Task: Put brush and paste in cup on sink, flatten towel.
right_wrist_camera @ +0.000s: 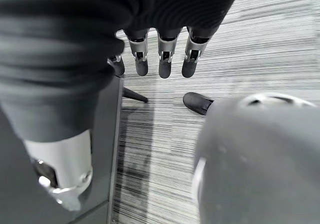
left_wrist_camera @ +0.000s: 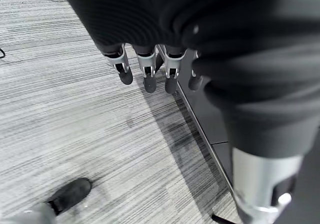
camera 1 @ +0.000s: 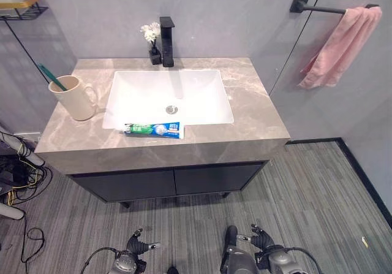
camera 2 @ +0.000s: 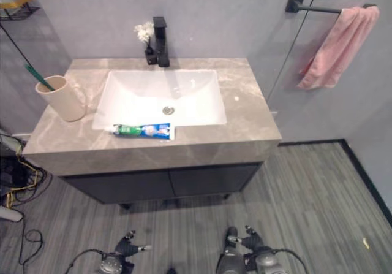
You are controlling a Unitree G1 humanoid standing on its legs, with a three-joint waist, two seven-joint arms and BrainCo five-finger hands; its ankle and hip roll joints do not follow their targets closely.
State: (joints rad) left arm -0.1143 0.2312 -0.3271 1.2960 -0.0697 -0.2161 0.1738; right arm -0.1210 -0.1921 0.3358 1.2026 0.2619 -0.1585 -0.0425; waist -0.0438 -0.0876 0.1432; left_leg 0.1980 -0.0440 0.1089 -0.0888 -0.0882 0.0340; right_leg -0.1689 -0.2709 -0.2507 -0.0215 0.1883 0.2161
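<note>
Grey striped floor [left_wrist_camera: 75, 108] lies under both hands: the left hand [left_wrist_camera: 145, 66] and the right hand [right_wrist_camera: 162, 58] hang low in front of the cabinet [camera 1: 171, 182], fingers straight, relaxed and holding nothing. Well above and beyond the fingers, the toothpaste tube [camera 1: 153, 129] lies flat on the marble table [camera 1: 257, 121], at the front rim of the white sink [camera 1: 168, 96]. Farther off, toward the left hand's side, the beige cup [camera 1: 72, 97] already holds the green toothbrush [camera 1: 50, 76]. Farthest, beyond the right hand, the pink towel [camera 1: 340, 47] hangs bunched on its black bar [camera 1: 321, 8]. The flat tube at the rim could skid into the basin under a shallow pinch; the light cup might tip when the tube goes in.
</note>
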